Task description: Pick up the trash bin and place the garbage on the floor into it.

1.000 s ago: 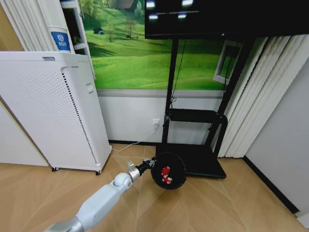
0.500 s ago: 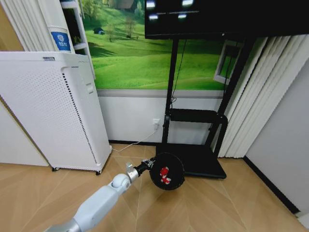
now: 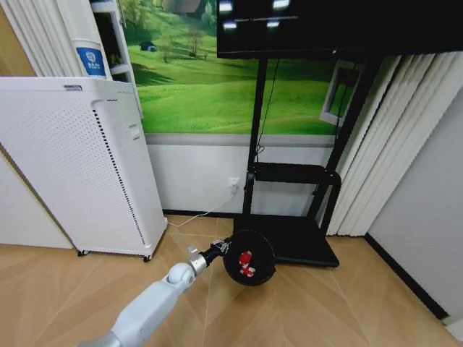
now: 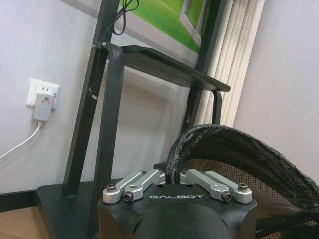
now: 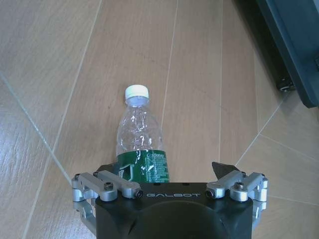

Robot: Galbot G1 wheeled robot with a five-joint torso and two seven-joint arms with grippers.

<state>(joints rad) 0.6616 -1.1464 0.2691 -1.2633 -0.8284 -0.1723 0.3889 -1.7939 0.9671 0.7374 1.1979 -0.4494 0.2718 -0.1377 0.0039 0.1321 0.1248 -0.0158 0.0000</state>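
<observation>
On the wooden floor point(image 3: 304, 311), the left hand point(image 3: 224, 246) is clamped on the black mesh trash bin point(image 3: 249, 257), red scraps point(image 3: 246, 260) inside; the right hand point(image 5: 172, 164), fingers apart, straddles a clear green-labelled bottle point(image 5: 139, 139).

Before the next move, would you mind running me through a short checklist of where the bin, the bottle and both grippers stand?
1. Left gripper clamped on the trash bin rim: ok, fingers closed on the rim's edge in the left wrist view.
2. Bin opening accessible: ok, the head view looks into its mouth.
3. Litter already inside: ok, a red-and-white scrap lies in the bin.
4. Bottle located: ok, lying on the wood floor, white cap pointing away from the right gripper.
5. Right gripper ready to grasp: ok, fingers spread either side of the bottle, not closed on it.
6. Bottle's distance from the bin: cannot tell.
</observation>
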